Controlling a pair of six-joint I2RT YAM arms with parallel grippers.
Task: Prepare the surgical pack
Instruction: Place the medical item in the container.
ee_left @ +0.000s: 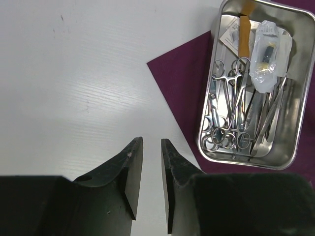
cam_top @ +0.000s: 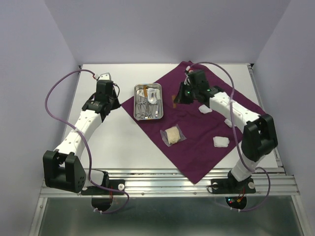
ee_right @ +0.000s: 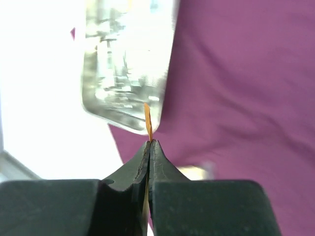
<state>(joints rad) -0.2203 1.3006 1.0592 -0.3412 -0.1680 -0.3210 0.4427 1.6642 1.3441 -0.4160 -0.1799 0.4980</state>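
The tray (cam_top: 148,85) sits on the cloth (cam_top: 197,142) leftward — instruments (cam_top: 143,105) inside, packet (cam_top: 172,136) before it, gauze pads (cam_top: 220,142) right.

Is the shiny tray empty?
No, the steel tray holds steel instruments with ring handles, and a clear packet lies on top of them.

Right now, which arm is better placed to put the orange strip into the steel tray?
Right: the right gripper is shut on the orange strip, close to the steel tray. The left gripper hangs empty over the table.
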